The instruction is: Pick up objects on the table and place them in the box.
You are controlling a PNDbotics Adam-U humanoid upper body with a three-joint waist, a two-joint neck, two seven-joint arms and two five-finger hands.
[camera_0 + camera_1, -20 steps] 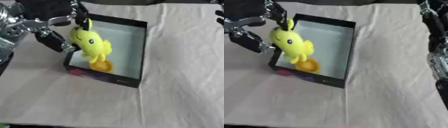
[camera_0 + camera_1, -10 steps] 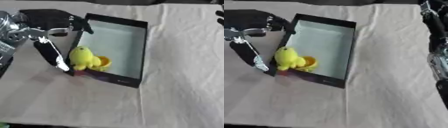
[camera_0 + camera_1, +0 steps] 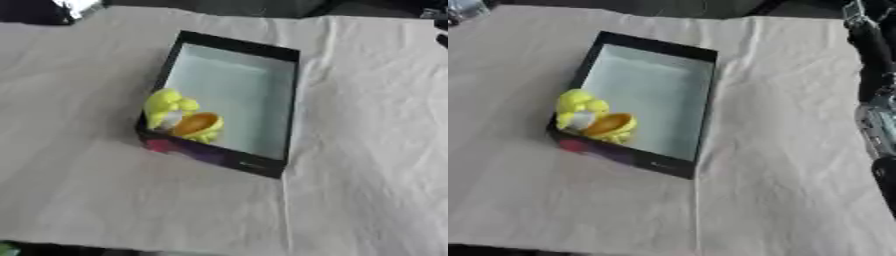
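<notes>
Toy (image 3: 179,117), yellow, in near-left corner of black box (image 3: 293,90), right arm (image 3: 874,75) well apart, hand state unclear

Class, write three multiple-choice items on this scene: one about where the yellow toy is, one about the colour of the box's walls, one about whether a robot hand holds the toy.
1. Where does the yellow toy lie?
A. In the near left corner of the box
B. On the cloth right of the box
C. In the far right corner of the box

2. What colour are the walls of the box?
A. White
B. Black
C. Red

3. What is the toy's state?
A. Held by a robot hand
B. Hanging above the box
C. Resting in the box, with no robot hand on it

Answers: 1 A, it sits against the box's near left walls. 2 B, the rim and walls are black around a pale floor. 3 C, no robot hand is near the toy.
</notes>
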